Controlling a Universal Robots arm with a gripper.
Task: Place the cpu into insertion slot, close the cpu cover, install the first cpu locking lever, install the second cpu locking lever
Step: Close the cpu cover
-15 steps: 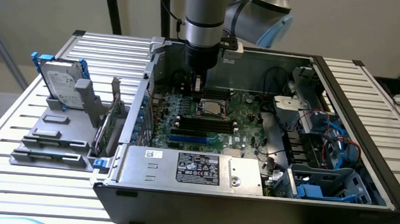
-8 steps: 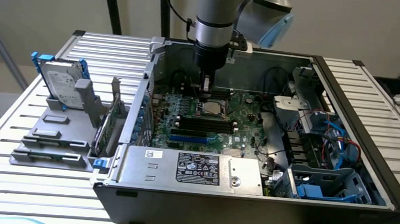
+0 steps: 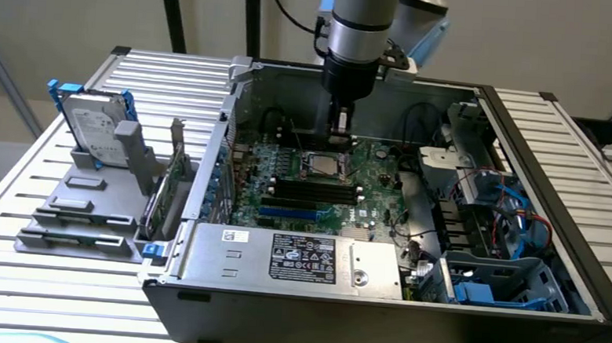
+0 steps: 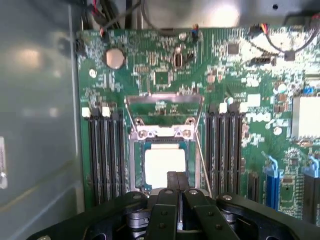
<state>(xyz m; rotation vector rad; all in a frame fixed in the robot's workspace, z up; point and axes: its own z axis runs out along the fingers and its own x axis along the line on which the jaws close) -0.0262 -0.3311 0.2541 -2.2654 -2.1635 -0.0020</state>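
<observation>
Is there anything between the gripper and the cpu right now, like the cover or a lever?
Nothing visible. The cpu lies in the slot with the cover swung open beyond it. The shut gripper hangs right over the cpu's edge, and a thin lever runs beside the slot, not across it.

Memory slots (image 4: 102, 155) flank the insertion slot (image 4: 136, 165), cpu cover (image 4: 164, 98) raised.
</observation>
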